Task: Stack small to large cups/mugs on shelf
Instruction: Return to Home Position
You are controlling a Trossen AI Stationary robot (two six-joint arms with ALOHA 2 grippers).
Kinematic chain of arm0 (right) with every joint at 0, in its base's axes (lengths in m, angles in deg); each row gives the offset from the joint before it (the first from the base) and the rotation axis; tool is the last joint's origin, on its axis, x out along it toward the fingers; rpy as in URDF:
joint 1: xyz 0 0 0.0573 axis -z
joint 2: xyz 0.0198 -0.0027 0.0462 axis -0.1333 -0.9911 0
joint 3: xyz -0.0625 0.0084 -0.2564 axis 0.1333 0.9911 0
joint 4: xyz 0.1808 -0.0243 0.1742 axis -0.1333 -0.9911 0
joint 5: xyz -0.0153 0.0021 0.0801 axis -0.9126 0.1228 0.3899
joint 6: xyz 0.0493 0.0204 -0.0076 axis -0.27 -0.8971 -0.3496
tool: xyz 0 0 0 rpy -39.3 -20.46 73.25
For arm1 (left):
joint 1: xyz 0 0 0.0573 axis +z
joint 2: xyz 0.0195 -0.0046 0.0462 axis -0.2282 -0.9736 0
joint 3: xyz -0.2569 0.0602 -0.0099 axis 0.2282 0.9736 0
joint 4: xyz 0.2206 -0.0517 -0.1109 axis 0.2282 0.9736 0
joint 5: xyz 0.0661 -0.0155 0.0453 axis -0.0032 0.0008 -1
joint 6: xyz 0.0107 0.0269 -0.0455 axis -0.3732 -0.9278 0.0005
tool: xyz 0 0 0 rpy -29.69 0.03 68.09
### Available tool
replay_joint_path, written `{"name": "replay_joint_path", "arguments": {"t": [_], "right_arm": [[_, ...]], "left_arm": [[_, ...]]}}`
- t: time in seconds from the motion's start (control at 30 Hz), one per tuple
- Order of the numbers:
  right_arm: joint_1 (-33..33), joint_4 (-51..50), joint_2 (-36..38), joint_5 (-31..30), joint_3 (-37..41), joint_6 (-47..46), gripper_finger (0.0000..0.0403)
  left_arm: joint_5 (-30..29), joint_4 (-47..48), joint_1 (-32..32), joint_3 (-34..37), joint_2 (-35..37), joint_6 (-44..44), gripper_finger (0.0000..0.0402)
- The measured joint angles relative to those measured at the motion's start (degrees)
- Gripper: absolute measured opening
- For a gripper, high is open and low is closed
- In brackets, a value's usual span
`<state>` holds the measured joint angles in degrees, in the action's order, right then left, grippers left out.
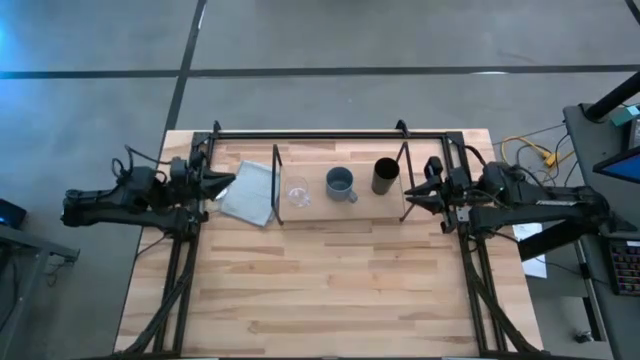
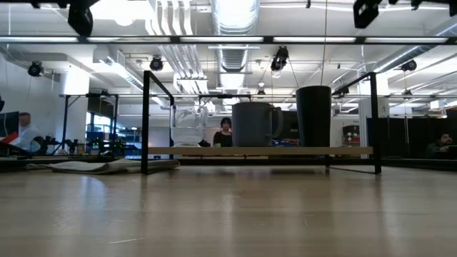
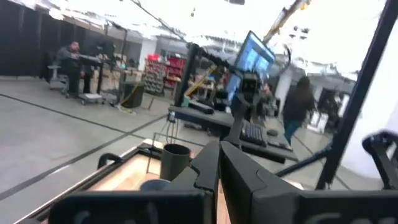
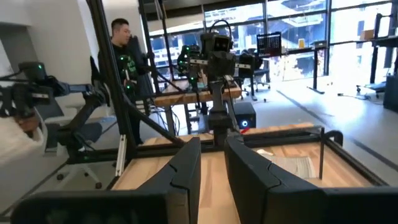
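Three vessels stand in a row on the light-wood shelf board [image 1: 340, 205]: a small clear cup [image 1: 297, 192] at the left, a blue-grey mug [image 1: 341, 184] in the middle, and a tall dark cup [image 1: 386, 176] at the right. The low view shows them upright on the board [image 2: 214, 150]: the clear cup [image 2: 188, 128], the mug [image 2: 251, 123], the dark cup [image 2: 313, 116]. My left gripper [image 1: 224, 183] is shut and empty beside the table's left edge, left of the shelf. My right gripper [image 1: 412, 193] is slightly open and empty just right of the shelf.
A grey folded cloth [image 1: 250, 192] lies on the table just left of the shelf. Black wire end frames [image 1: 277, 180] stand at the shelf's ends, and a black frame rail [image 1: 330, 135] runs along the table's far edge. The near half of the table [image 1: 320, 290] is bare wood. People show in the room behind.
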<state>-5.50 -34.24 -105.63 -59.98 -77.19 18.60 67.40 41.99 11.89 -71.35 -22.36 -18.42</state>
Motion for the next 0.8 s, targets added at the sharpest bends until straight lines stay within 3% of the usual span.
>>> {"name": "replay_joint_path", "arguments": {"t": [0.33, 0.8], "right_arm": [[0.0, 16.0, 8.4, -0.2, 17.0, -2.3, 0.0068], [0.0, 17.2, 18.4, -0.2, 25.1, -3.0, 0.0068]], "left_arm": [[-3.1, -9.5, 0.0, 14.0, 7.6, 0.2, 0.0], [-3.1, -12.5, 0.0, 24.4, 18.1, 1.7, 0.0]]}}
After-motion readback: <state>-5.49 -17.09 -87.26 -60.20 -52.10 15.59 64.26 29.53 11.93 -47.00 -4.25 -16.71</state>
